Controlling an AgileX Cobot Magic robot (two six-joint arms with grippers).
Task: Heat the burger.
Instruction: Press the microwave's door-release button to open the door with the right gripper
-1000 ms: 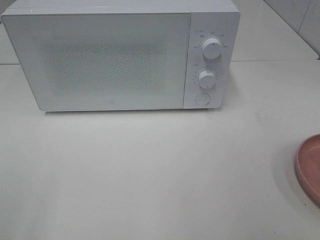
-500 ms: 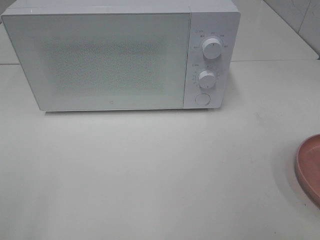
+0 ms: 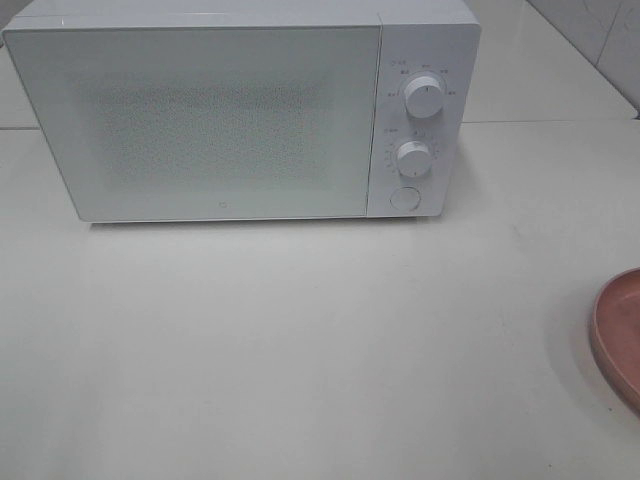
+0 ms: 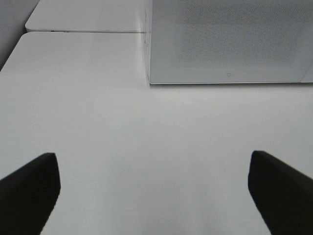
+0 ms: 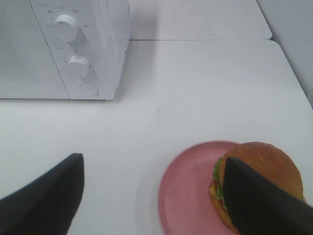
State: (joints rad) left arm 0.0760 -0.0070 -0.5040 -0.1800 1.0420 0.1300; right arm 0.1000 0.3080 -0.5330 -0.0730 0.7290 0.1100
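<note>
The burger [image 5: 261,166], with a golden-brown bun and a green lettuce frill, sits on a round pink plate [image 5: 188,196] in the right wrist view; one dark fingertip [image 5: 259,205] overlaps its near side. My right gripper [image 5: 154,196] is open and empty, just short of the plate. In the exterior high view only the plate's rim [image 3: 620,335] shows at the right edge; the burger is out of view there. The white microwave [image 3: 240,115] stands at the back with its door shut. My left gripper [image 4: 154,193] is open and empty over bare table in front of the microwave [image 4: 230,41].
The microwave's panel has two knobs [image 3: 424,97] [image 3: 413,157] and a round button [image 3: 404,197]. A seam between two white tabletops runs behind the microwave [image 4: 88,32]. The table's right edge [image 5: 293,78] lies beyond the plate.
</note>
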